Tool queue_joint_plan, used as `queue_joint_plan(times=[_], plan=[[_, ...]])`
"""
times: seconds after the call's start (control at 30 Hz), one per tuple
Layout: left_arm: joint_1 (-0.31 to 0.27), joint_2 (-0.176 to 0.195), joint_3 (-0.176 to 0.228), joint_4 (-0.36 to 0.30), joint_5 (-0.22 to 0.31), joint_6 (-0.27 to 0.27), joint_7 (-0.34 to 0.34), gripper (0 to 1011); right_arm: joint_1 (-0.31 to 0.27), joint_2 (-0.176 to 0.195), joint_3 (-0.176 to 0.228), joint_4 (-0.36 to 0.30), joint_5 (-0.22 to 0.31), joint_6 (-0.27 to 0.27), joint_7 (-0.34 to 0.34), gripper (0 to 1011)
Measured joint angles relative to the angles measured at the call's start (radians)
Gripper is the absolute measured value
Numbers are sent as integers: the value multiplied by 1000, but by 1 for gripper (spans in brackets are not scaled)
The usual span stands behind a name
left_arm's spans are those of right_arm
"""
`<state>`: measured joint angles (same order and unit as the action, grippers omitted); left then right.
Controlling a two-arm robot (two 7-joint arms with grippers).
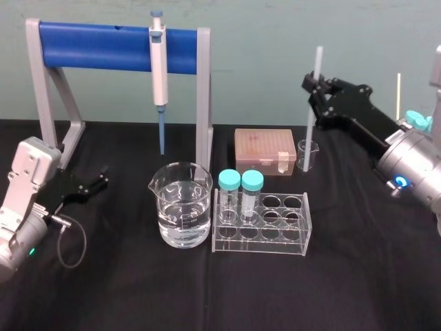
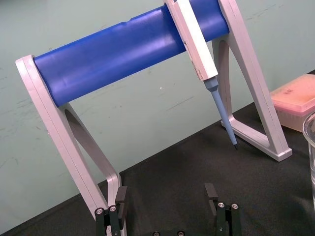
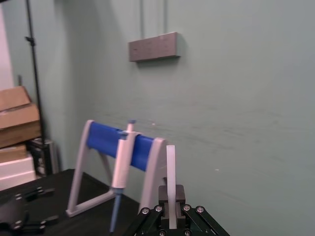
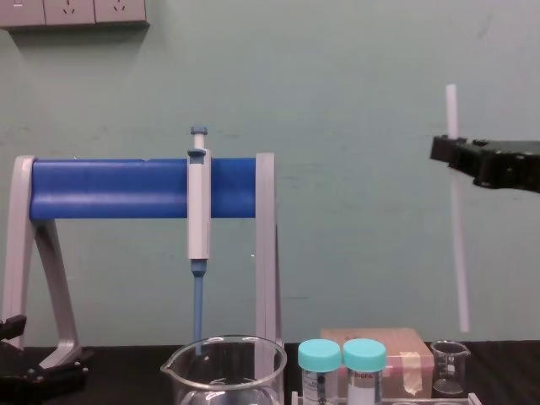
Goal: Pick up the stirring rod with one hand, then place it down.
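The stirring rod [image 1: 311,138] is a thin translucent-white stick held nearly upright in the air at the back right. My right gripper [image 1: 315,86] is shut on it near its upper part. In the chest view the stirring rod [image 4: 460,253] hangs from the right gripper [image 4: 447,152], and its lower end is just above a small glass beaker [image 4: 449,367]. The right wrist view shows the rod [image 3: 171,164] standing up between the jaws of the right gripper [image 3: 171,199]. My left gripper [image 1: 96,183] rests low at the left by the stand's foot, open and empty, as the left gripper [image 2: 166,196] also appears in the left wrist view.
A grey stand with a blue bar [image 1: 96,45] carries a white-and-blue pipette [image 1: 159,76]. In front are a large beaker of water [image 1: 181,214], a clear tube rack [image 1: 275,227] with two teal-capped tubes, a pink tip box [image 1: 264,148] and the small beaker [image 1: 306,153].
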<state>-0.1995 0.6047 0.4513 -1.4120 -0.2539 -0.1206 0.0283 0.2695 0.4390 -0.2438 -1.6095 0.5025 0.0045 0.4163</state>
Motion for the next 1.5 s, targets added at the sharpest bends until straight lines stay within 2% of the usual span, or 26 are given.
queue_joint_plan(times=[0.17,0.5,1.03,1.5], plan=[[0,0,0,0,0,0,0,1000,9,-6,-34,31,6,-26,35,72],[0,0,0,0,0,0,0,1001,13,-9,-67,88,-6,-57,54,73],[0,0,0,0,0,0,0,1000,20,-21,-88,162,-29,-63,53,72],[0,0,0,0,0,0,0,1000,18,-27,-93,188,-40,-42,46,72]])
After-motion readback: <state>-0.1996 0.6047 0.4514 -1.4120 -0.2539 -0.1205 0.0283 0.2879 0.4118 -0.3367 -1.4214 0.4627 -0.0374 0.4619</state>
